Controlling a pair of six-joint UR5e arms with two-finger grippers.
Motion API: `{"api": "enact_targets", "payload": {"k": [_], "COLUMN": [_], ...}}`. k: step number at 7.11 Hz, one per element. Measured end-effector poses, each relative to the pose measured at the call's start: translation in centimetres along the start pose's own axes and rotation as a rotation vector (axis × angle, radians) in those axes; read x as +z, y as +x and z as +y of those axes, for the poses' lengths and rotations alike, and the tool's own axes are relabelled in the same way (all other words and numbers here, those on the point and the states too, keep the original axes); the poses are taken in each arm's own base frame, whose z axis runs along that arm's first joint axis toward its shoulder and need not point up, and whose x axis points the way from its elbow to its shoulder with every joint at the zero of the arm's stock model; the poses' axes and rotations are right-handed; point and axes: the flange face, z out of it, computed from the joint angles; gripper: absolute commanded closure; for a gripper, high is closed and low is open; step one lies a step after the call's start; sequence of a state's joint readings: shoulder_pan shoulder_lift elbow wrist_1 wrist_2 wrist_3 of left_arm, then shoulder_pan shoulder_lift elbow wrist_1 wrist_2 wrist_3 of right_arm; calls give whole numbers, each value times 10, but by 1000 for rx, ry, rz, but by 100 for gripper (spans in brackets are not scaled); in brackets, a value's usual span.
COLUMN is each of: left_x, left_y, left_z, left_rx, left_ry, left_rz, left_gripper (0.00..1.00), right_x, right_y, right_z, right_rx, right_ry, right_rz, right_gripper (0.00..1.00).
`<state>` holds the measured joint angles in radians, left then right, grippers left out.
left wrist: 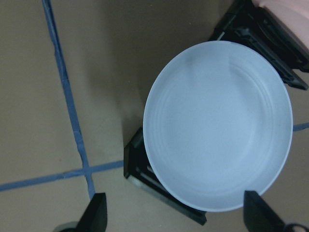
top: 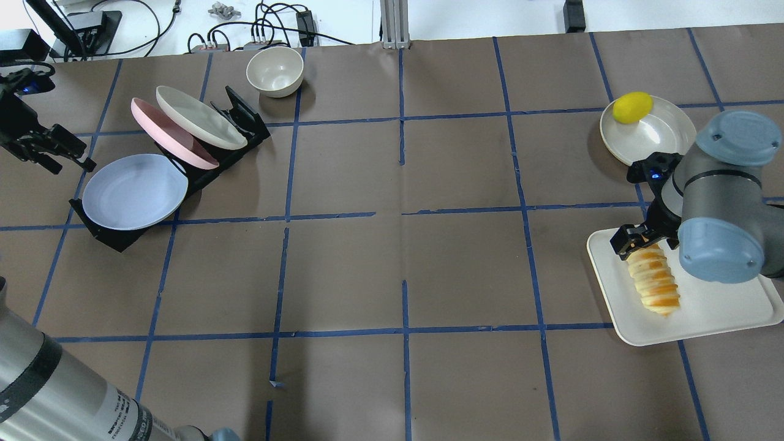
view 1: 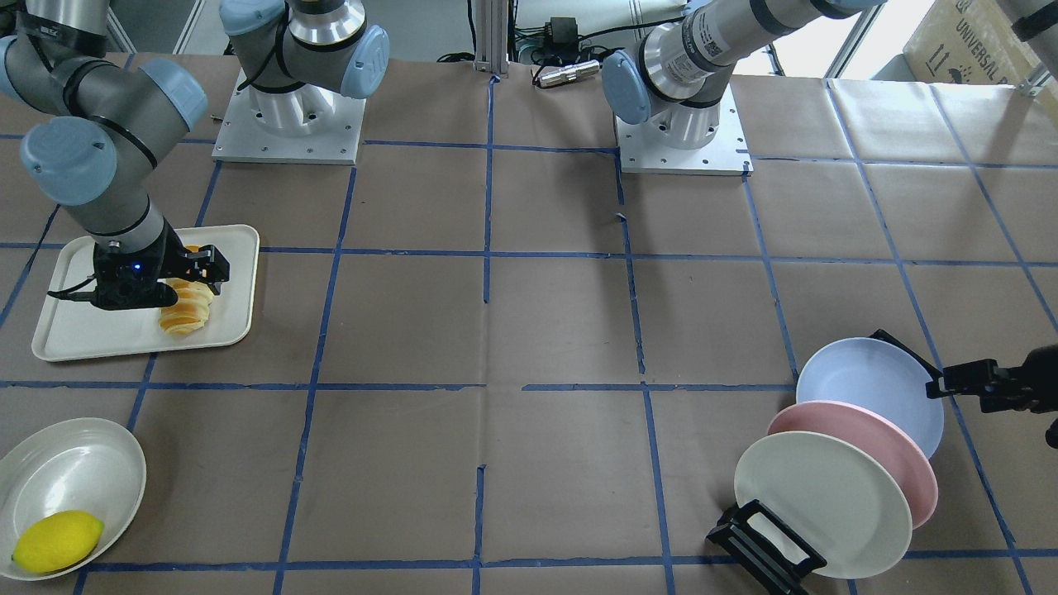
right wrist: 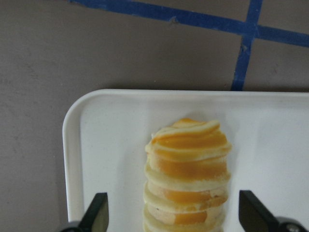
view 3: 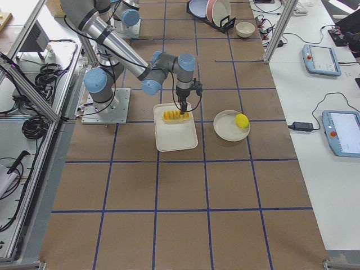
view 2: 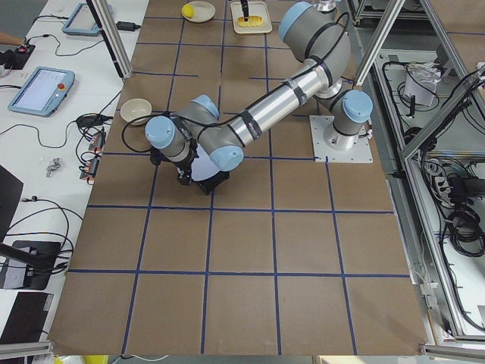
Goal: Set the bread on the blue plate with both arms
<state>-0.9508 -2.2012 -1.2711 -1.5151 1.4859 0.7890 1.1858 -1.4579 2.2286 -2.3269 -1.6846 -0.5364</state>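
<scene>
Right gripper [right wrist: 175, 212]: fingers [right wrist: 99, 212] are spread wide and grip nothing. They straddle one end of the bread [right wrist: 188, 169]. The loaf sits between them and touches neither; in the wrist view the gap is wider on the left side than on the right. The bread lies flat on the white tray [top: 716, 312], along the tray edge nearest table centre, with the rest of its length running away from the gripper.

Just past the tray is a white dish [top: 664, 138] with a lemon [top: 632, 107] at its rim.

Far end of the table: left gripper [left wrist: 176, 212] is also wide open and empty. It is just beside the blue plate [top: 135, 191], with the plate's rim between the fingertips in the wrist view; can't tell if they touch. The blue plate leans in the end slot of the black rack [top: 239, 113]. Behind it are the pink plate [top: 171, 138], then the cream plate [top: 199, 125]. A bowl [top: 275, 71] sits beyond the rack.
</scene>
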Motion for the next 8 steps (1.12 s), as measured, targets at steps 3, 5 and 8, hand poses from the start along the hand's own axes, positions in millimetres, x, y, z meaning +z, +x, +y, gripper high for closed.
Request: {"api": "enact_targets", "payload": {"k": [3, 5, 8], "left_x": [53, 51, 7], "left_y": [-33, -34, -18], "left_z": [0, -1, -5], "left_rx": [-42, -50, -59], "left_ry": [-26, -26, 6], "left_rz": [101, 114, 125], "left_gripper": [87, 90, 91], "right_x": [26, 25, -49], "right_y": [-9, -7, 12], "right_z": [20, 21, -7], "right_rx": [6, 6, -14], "right_ry": [38, 6, -112], "right_rz": [33, 17, -72], "right_gripper": [90, 92, 91]}}
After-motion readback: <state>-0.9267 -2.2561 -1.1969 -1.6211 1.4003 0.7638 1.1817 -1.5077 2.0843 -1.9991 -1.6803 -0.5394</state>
